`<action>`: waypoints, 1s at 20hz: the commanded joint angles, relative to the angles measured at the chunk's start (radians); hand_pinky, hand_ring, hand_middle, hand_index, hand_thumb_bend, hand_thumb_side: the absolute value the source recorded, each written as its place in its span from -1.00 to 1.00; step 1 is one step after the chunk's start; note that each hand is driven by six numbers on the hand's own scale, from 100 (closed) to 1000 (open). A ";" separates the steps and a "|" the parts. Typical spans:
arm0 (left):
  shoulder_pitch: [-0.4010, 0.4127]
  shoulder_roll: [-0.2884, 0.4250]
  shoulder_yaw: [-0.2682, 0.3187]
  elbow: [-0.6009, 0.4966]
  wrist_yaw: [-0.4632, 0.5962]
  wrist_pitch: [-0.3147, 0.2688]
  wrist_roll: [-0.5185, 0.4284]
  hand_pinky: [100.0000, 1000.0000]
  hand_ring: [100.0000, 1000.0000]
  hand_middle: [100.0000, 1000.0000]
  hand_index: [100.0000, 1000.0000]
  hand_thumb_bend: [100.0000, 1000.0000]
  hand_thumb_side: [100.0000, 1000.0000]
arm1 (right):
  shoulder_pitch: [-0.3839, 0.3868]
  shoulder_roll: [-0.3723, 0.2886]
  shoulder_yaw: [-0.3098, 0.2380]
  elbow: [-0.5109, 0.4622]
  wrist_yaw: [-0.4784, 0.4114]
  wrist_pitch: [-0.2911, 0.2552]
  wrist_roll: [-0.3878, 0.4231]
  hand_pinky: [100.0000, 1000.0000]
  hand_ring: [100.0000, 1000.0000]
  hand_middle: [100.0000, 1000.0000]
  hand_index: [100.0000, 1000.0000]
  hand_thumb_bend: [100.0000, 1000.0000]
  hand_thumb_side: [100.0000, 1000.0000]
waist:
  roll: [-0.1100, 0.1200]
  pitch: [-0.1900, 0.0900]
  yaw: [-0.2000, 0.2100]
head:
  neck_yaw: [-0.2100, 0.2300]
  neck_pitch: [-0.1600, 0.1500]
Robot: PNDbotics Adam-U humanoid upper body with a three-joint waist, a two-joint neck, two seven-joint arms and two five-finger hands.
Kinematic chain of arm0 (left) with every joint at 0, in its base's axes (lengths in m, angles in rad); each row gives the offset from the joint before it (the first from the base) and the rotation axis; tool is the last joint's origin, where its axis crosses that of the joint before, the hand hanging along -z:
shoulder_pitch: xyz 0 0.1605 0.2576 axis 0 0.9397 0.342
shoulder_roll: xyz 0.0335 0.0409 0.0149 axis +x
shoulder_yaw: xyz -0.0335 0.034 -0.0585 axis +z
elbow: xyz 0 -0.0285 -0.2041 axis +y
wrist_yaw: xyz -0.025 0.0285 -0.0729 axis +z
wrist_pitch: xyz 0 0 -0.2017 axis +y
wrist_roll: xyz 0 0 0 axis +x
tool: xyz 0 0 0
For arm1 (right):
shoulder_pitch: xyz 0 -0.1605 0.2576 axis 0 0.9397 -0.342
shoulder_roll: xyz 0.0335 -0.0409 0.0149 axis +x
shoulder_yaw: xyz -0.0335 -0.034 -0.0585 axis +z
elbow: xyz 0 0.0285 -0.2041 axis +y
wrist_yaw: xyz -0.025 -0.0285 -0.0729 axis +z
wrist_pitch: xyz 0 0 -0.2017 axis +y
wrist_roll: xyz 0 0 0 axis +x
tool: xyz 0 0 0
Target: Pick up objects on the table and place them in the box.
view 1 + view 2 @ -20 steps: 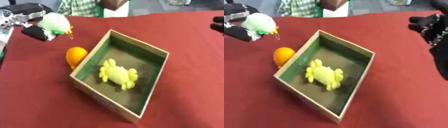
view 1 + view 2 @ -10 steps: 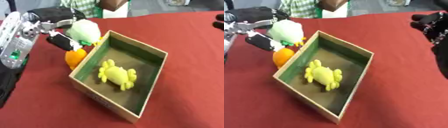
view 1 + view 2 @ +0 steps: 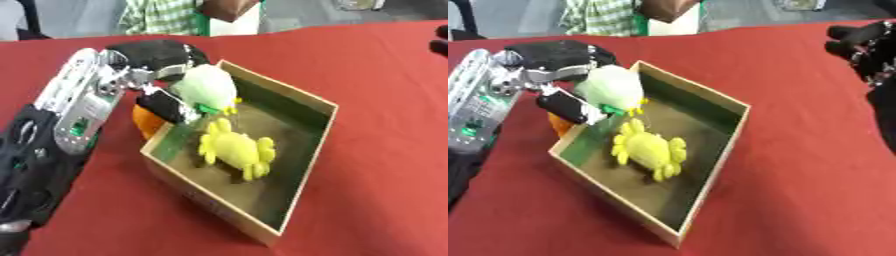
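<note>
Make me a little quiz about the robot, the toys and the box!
1. True or false: the left hand is curled round the pale green toy.
2. What lies inside the box? A) a blue car B) a yellow toy C) a spoon
3. Fill in: the orange ball sits ______ the box, against its left wall.

Key: 1 true. 2 B, the yellow toy. 3 outside.
</note>
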 commanded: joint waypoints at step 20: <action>-0.020 -0.080 -0.091 0.088 -0.217 -0.170 -0.037 0.53 0.73 0.84 1.00 -0.14 0.90 | -0.003 -0.012 -0.007 -0.016 -0.003 0.008 0.004 0.68 0.58 0.04 0.81 -1.00 0.24 | -0.005 -0.023 -0.002 | 0.018 -0.001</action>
